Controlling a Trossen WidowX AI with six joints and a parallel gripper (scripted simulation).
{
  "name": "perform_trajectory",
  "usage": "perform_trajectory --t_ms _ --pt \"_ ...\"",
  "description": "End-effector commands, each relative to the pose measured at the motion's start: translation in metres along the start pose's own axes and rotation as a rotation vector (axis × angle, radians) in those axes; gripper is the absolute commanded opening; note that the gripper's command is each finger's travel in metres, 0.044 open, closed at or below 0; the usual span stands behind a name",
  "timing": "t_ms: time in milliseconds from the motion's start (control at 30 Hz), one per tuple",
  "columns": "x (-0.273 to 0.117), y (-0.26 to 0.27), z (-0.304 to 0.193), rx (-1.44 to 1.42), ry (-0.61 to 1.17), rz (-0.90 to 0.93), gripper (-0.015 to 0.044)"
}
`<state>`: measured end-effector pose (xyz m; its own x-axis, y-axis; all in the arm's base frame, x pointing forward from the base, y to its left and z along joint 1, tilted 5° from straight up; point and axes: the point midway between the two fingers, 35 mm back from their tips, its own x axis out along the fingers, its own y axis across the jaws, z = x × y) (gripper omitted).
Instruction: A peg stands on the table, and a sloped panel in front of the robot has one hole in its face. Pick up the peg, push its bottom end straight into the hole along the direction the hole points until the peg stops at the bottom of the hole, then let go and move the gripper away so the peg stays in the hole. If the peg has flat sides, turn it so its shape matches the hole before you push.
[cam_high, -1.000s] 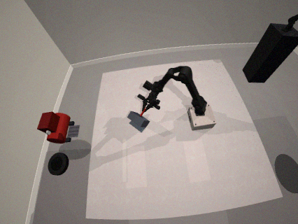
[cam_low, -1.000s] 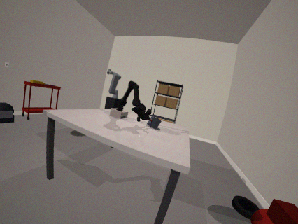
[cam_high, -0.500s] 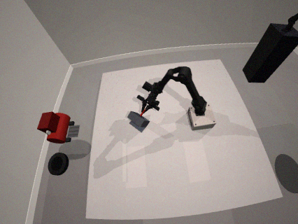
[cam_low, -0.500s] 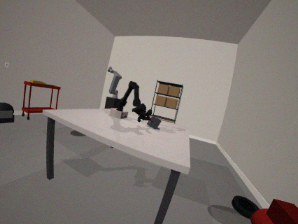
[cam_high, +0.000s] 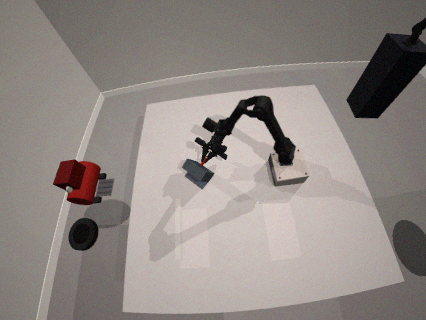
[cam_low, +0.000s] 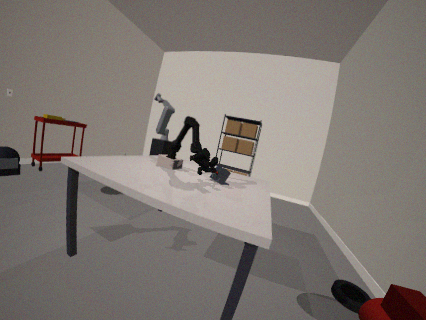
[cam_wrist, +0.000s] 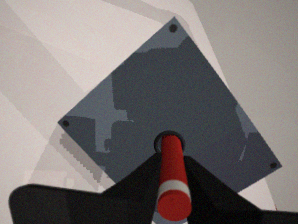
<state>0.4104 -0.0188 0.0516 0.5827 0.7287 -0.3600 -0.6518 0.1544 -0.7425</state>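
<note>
The dark grey sloped panel (cam_high: 199, 173) (cam_low: 220, 175) (cam_wrist: 150, 90) stands on the table (cam_high: 240, 240) (cam_low: 190, 197). Its round hole (cam_wrist: 157, 143) shows in the wrist view just beyond the fingertips. The red round peg (cam_high: 203, 161) (cam_wrist: 173, 167) has a pale band near its top end. My gripper (cam_high: 204, 158) (cam_wrist: 171, 161) is shut on the peg, over the panel's face. The peg's lower end overlaps the hole's opening, with a dark crescent of the hole visible on the left. How deep the end sits is hidden.
The arm's pale base block (cam_high: 289, 170) (cam_low: 169, 162) stands behind the gripper on the table. Off the table are a red object (cam_high: 84, 183), a black ring (cam_high: 83, 234), a red cart (cam_low: 59, 157) and a shelf with boxes (cam_low: 240, 145).
</note>
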Motion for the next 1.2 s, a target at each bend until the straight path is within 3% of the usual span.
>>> perform_trajectory --t_ms 0,600,1167 --pt "0.0035 0.0019 -0.0003 0.007 -0.001 0.003 0.0" --pt "0.0047 0.0007 0.0004 -0.002 -0.003 0.0 0.0" --pt "0.0018 0.0009 -0.0005 -0.001 -0.001 0.003 0.044"
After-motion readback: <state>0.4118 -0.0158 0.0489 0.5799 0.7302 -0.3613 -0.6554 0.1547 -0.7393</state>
